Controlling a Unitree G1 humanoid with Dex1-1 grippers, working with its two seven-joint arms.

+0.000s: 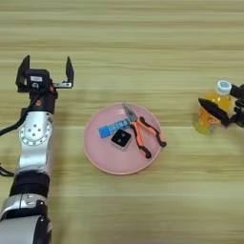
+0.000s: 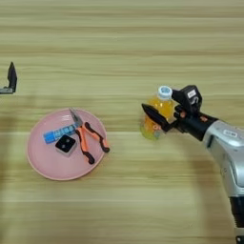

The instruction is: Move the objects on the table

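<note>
Pliers (image 1: 142, 129), stiff and heavy, lie on the pink plate (image 1: 100, 159) at centre; take the handles. Right gripper (image 2: 162, 110) is closing on the light, slippery bottle (image 2: 157, 116) mid-right. Left gripper (image 1: 46, 71) stands open, upper left.

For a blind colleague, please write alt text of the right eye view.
The right gripper is closing around a small bottle of orange drink standing on the wooden table. To the left, a pink plate holds orange-and-black pliers, a blue item and a small black square item.
</note>
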